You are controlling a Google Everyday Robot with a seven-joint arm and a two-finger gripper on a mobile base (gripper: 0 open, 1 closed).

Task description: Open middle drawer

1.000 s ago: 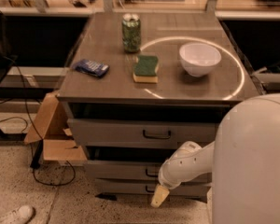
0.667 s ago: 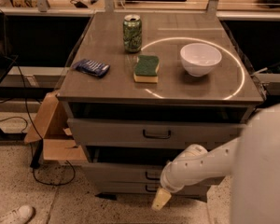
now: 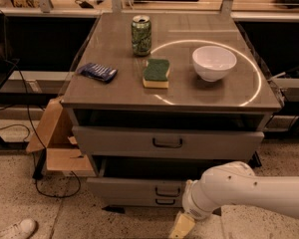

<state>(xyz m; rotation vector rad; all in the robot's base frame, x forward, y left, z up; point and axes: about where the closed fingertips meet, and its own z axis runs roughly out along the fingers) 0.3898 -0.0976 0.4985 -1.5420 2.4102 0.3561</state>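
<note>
The grey cabinet [image 3: 114, 98] has three drawers in front. The middle drawer [image 3: 134, 188] is a shallow grey front with a small dark loop handle [image 3: 168, 190]. It stands out a little from the cabinet, with a dark gap above it. The taller top drawer [image 3: 114, 142] also stands out a little. The narrowest bottom drawer [image 3: 139, 201] sits just below. My gripper [image 3: 182, 226] hangs at the end of the white arm [image 3: 239, 190], low in front of the drawers, below and right of the middle handle, apart from it.
On the cabinet top are a green can [image 3: 141, 34], a green-and-yellow sponge [image 3: 156, 72], a white bowl [image 3: 214, 62] and a blue packet [image 3: 96, 72]. An open cardboard box [image 3: 55, 143] and cables lie on the floor at the left. A shoe [image 3: 12, 229] is at the bottom left.
The arm has dropped lower in view and the gripper has moved down and slightly right, away from the middle drawer's handle. The middle drawer has come out a bit further; the top drawer looks unchanged.
</note>
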